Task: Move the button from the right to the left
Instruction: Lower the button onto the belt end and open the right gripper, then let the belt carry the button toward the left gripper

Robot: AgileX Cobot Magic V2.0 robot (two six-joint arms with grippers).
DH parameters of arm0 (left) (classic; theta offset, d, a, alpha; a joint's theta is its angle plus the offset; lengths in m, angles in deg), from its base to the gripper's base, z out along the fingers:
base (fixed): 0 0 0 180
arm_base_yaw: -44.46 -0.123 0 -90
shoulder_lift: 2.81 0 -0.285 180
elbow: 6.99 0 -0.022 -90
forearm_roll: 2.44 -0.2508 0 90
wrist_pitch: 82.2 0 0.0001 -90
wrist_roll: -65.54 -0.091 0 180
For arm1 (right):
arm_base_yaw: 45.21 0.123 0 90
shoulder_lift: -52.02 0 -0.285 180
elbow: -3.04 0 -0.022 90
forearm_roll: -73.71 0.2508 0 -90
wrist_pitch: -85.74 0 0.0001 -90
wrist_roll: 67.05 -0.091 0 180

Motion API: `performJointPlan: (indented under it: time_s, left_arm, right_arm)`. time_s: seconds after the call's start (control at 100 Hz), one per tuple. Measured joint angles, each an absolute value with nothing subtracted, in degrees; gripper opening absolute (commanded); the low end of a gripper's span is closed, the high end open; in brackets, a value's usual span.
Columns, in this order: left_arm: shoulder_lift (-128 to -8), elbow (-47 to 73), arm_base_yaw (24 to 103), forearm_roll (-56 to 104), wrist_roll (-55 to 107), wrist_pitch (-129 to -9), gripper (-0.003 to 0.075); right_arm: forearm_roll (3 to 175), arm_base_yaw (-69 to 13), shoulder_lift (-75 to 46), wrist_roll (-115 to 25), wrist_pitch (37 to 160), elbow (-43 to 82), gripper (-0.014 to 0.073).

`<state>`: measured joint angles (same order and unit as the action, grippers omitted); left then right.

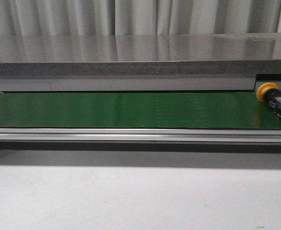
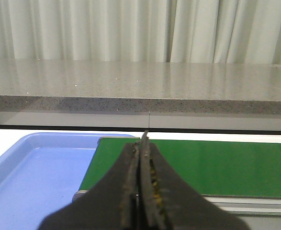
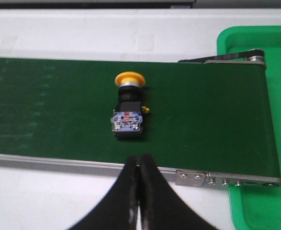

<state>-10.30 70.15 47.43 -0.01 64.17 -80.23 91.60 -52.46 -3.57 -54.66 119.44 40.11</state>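
Observation:
The button (image 1: 273, 98), with a yellow-orange mushroom cap and a black body bearing red and white marks, lies on its side on the green conveyor belt (image 1: 130, 109) at the far right of the front view. In the right wrist view the button (image 3: 128, 111) lies just beyond my right gripper (image 3: 139, 160), which is shut and empty above the belt's near rail. My left gripper (image 2: 142, 143) is shut and empty over the belt's left end (image 2: 217, 167). Neither gripper shows in the front view.
A blue tray (image 2: 30, 177) sits past the belt's left end. A green tray (image 3: 264, 201) sits at the belt's right end. A grey stone ledge (image 1: 130, 52) runs behind the belt. A metal rail (image 1: 130, 135) and white table (image 1: 130, 196) lie in front.

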Motion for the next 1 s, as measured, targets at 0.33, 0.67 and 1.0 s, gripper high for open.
performJointPlan:
  time_s: [0.33, 0.67, 1.0]
  left_arm:
    - [-10.3, 70.2, 47.4, 0.0, 64.2, -80.2, -0.0020]
    - [-10.3, 70.2, 47.4, 0.0, 64.2, -80.2, -0.0020]
    - [-10.3, 70.2, 47.4, 0.0, 64.2, -80.2, -0.0020]
  right_arm:
    - [84.5, -52.2, 7.3, -61.9, 112.3, 46.4, -0.0067]
    - [78.5, -52.0, 17.4, -62.1, 104.0, 55.7, -0.0066]
    - [77.8, -51.8, 27.8, -63.1, 94.8, 64.5, -0.0066]
